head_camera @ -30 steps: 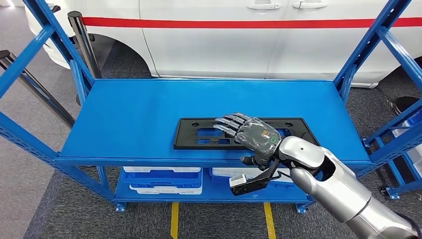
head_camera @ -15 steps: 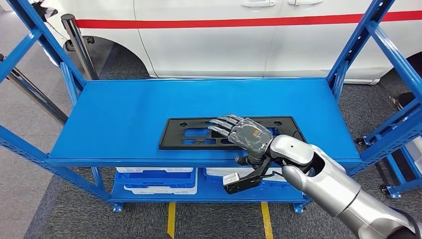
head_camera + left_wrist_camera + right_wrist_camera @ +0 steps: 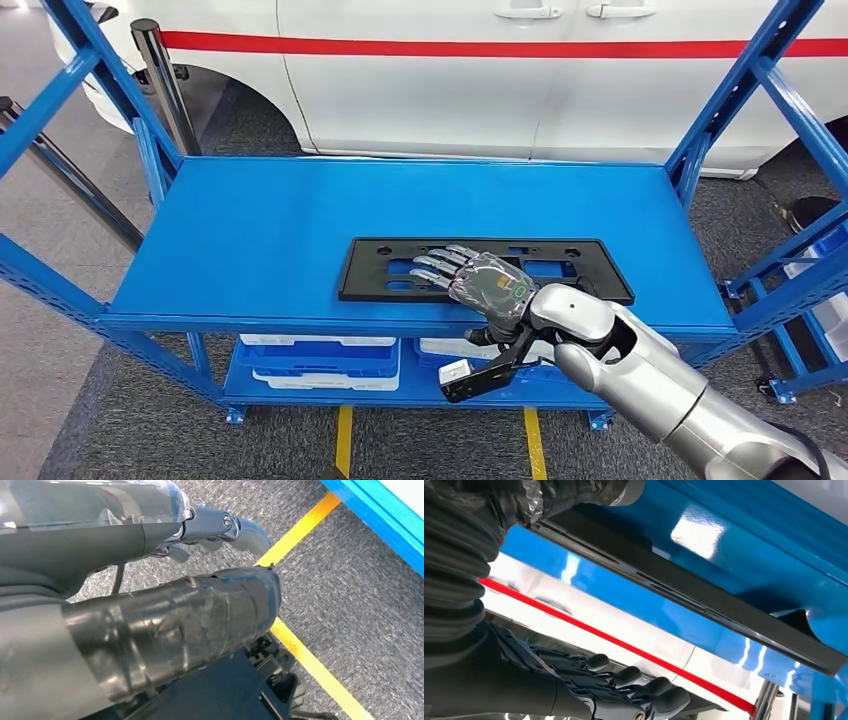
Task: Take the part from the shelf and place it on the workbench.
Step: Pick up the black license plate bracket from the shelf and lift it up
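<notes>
Nearest in the head view, the silver right arm comes in from the lower right, and its right hand (image 3: 480, 284) lies palm down over the near middle of the flat black part (image 3: 383, 270), dark fingers (image 3: 432, 262) stretched forward and slightly apart across the part's cut-out openings; whether they press on the plastic or float just above it cannot be told from here. The right wrist view adds what the head view cannot: from low down at the shelf's edge, the part (image 3: 704, 605) is a thin dark strip lying on the glossy blue surface, with the fingers (image 3: 624, 677) extended side by side and the thick taped thumb (image 3: 574, 495) on the opposite side of the picture, nothing clasped between them. The left wrist view looks down at grey carpet and a yellow floor line (image 3: 320, 670), with the left hand (image 3: 165, 625) close to the lens; its taped thumb and a pale finger are seen, yet their spread cannot be judged. The part rests flat on the upper deck of the blue shelf (image 3: 250, 230), toward the front edge and right of centre. On the lower deck sit blue bins (image 3: 325, 362) with white rims, their contents hidden beneath the upper deck. Behind the shelf stands a white car (image 3: 450, 90) with a red stripe.
</notes>
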Tool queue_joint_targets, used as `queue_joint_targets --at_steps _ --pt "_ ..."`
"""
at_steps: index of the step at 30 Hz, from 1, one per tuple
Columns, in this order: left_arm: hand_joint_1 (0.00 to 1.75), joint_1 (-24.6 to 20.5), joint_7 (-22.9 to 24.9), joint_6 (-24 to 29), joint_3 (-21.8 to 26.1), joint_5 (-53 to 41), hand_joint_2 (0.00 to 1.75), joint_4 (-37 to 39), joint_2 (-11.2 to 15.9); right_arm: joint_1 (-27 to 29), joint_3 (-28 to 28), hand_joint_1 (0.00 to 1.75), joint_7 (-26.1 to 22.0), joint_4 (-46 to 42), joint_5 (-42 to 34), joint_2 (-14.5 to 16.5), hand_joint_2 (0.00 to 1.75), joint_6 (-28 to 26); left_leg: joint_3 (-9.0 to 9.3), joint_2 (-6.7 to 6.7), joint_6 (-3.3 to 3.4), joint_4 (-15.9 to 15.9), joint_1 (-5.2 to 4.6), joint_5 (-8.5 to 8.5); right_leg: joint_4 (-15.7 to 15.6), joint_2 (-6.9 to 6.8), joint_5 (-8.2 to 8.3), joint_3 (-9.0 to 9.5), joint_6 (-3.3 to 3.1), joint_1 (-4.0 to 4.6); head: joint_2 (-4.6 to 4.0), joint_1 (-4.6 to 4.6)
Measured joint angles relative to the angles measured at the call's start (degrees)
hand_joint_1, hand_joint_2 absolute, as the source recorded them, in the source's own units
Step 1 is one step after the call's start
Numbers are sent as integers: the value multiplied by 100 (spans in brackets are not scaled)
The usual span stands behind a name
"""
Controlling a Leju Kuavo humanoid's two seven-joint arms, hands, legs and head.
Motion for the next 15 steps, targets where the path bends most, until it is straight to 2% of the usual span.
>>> queue_joint_targets --at_steps 2,3,4,6,8,10,12,13,14,15 --pt "0 -1 0 0 0 0 0 0 -4 -17 7 0 0 13 -1 2 175 -1 -17 -7 -52 70 -2 -46 -745 -11 314 352 -6 -4 0 1" --pt "0 -2 0 0 0 0 0 0 -5 -24 11 0 -1 19 -4 3 175 1 -33 -8 -83 100 -9 -64 -986 -13 380 467 -25 6 0 -1" --pt "0 -2 0 0 0 1 0 0 -7 -28 18 0 -1 28 -10 5 175 2 -48 -9 -111 120 -17 -75 -1098 -12 383 517 -50 20 0 -3" --pt "0 -2 0 1 0 5 0 0 -7 -30 40 0 -5 61 -29 4 175 4 -60 -9 -165 121 -16 -74 -1112 -3 388 516 -116 35 0 -6" --pt "0 0 -2 2 0 21 0 0 -5 -39 54 0 -7 105 -40 1 175 3 -88 -6 -221 197 4 -144 -1144 -2 410 529 -182 27 0 -7" --pt "0 1 -4 2 0 36 0 0 -4 -52 57 0 -2 154 -41 1 175 -1 -291 -4 -265 656 19 -427 -1166 -7 422 541 -237 24 0 -9" --pt "0 10 -4 2 0 43 0 0 -4 -55 69 0 13 226 -29 2 175 -9 -625 -5 -289 1370 23 -750 -1165 -12 416 538 -268 41 0 -10" --pt "0 18 -4 2 0 46 0 0 -4 -53 79 0 23 271 -14 2 175 -16 -726 -4 -291 1581 23 -796 -1164 -12 413 538 -273 48 0 -10" --pt "0 27 -4 2 0 48 0 0 -4 -50 89 0 33 317 4 1 175 -28 -733 -4 -286 1593 23 -737 -1162 -10 412 538 -275 52 0 -10" --pt "0 31 -4 2 0 48 0 0 -4 -49 96 0 43 356 26 -1 175 -48 -632 -5 -273 1390 23 -582 -1158 -6 411 541 -274 53 0 -10"
